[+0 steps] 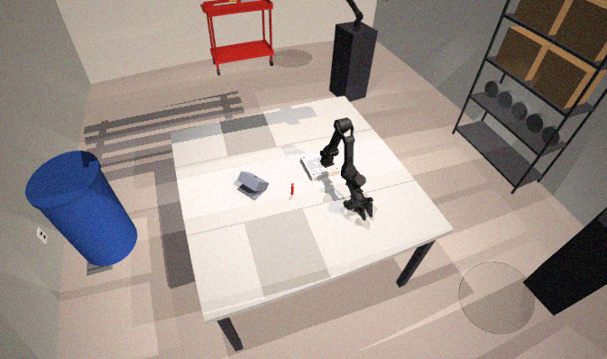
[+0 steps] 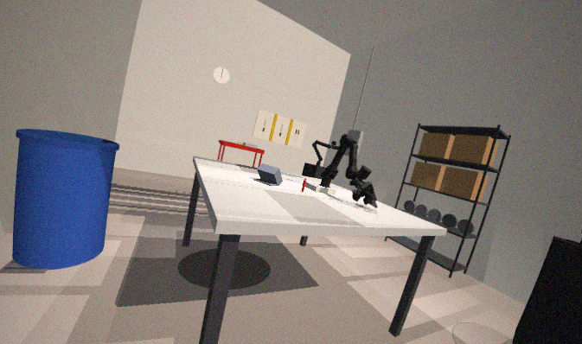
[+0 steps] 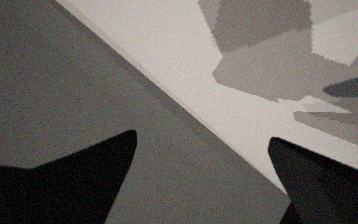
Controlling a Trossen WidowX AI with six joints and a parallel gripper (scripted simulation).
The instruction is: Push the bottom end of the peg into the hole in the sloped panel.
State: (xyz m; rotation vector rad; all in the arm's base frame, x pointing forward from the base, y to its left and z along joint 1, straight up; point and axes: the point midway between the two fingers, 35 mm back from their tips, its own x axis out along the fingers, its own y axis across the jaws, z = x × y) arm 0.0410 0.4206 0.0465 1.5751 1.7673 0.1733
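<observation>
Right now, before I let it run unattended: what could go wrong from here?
The slim red peg stands upright, so a brushing finger might topple it. The open gripper hangs low, off to one side, and could scrape the table while swinging over.

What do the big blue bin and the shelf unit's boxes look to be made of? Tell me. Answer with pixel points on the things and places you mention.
Blue bin [image 1: 90, 216] [image 2: 63, 199]: probably plastic, smooth and rather matt, judging by its even colour and lack of sharp highlights; painted metal is possible.

Boxes [image 1: 554, 86] [image 2: 461, 181]: likely cardboard, matt, from their plain brown faces; the paler edges could also suggest wood.
</observation>
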